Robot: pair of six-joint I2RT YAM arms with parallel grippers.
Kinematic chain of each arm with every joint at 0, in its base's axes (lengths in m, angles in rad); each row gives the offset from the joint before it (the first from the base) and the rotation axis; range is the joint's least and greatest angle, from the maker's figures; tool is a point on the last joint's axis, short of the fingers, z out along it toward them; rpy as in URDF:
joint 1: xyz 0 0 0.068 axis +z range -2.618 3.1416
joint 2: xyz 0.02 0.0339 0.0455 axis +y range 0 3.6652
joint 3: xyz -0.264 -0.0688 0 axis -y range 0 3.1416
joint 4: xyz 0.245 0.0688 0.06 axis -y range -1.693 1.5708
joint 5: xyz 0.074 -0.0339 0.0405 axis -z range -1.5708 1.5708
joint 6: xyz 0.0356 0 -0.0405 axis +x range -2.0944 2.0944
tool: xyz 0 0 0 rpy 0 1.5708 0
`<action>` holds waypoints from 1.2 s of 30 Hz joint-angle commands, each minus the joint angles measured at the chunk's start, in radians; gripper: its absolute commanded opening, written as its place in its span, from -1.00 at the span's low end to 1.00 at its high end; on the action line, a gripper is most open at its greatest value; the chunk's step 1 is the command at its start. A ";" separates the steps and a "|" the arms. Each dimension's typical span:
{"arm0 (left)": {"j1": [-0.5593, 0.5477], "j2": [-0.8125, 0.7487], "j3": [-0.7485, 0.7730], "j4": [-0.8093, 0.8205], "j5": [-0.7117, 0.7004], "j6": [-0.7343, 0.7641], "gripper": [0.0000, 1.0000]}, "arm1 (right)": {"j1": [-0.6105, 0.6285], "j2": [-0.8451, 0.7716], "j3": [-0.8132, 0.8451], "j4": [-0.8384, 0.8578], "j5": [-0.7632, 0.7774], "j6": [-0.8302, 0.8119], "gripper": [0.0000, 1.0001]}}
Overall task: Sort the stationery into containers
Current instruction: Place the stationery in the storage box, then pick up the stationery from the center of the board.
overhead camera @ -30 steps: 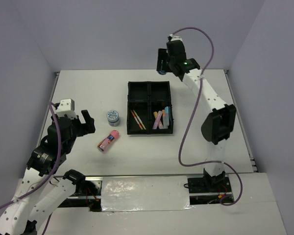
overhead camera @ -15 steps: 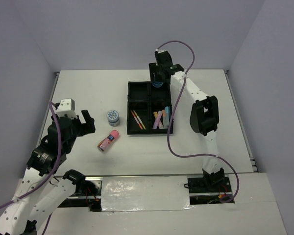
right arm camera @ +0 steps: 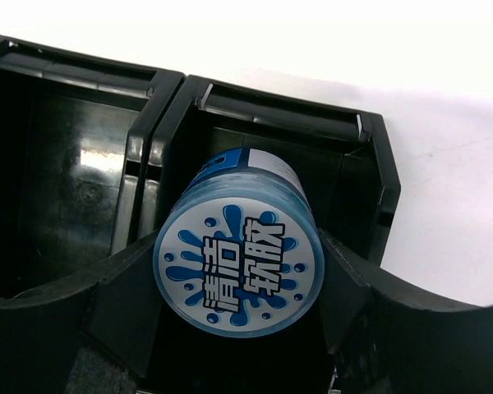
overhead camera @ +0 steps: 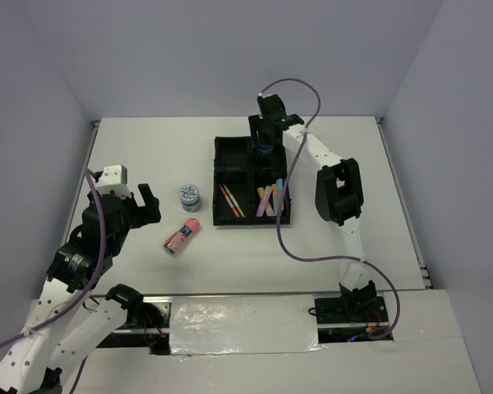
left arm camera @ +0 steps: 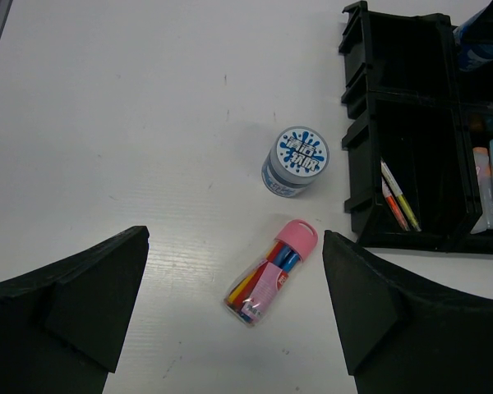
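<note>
The right claw (overhead camera: 264, 140) is squeezed shut on a round blue and white jar (right arm camera: 238, 264). One finger presses on each side of the jar, and its splashy blue label faces the wrist camera. The claw holds the jar over the far right box (right arm camera: 280, 141) of the black tray (overhead camera: 216, 164). You cannot tell if the jar touches the bottom of that box. The far left box (right arm camera: 66, 189) next to it has only its shiny black floor showing. In the near left box lie the thin orange pens (overhead camera: 232, 200), slanted side by side. In the near right box lie the pastel markers (overhead camera: 269, 199), purple, orange, yellow and blue, packed close together. Out on the white table (overhead camera: 148, 148), left of the tray, stands a second jar with its label up. Just beside it, nearer the arms, the pink tube (left arm camera: 269, 273) lies on its side with its pink cap pointing toward the tray. The left claw (overhead camera: 144, 205) hangs above the table near these two things, with its fingers (left arm camera: 66, 304) spread wide apart.
</note>
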State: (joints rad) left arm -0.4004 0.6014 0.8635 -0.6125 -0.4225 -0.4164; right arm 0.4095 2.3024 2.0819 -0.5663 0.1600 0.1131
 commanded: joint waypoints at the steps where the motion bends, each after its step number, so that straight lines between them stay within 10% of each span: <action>1: 0.005 0.001 0.000 0.042 0.005 0.027 0.99 | -0.009 0.003 0.023 0.091 -0.005 -0.007 -0.70; 7: 0.005 0.005 -0.001 0.045 0.014 0.030 0.99 | -0.012 0.017 0.036 0.094 -0.002 -0.013 -0.22; 22: 0.005 0.003 -0.004 0.049 0.030 0.034 0.99 | -0.012 0.029 0.050 0.102 -0.014 -0.013 0.22; 25: 0.005 0.003 -0.004 0.049 0.033 0.034 0.99 | -0.012 0.011 0.056 0.098 -0.002 -0.018 0.59; 26: 0.005 0.001 -0.003 0.049 0.033 0.034 0.99 | -0.012 0.005 0.056 0.098 0.003 -0.016 0.99; 36: 0.003 0.001 -0.003 0.051 0.034 0.034 0.99 | -0.009 -0.063 0.057 0.082 0.001 -0.029 0.99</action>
State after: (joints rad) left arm -0.4004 0.6025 0.8631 -0.6056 -0.3969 -0.3946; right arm 0.4046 2.3360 2.1098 -0.5098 0.1604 0.0937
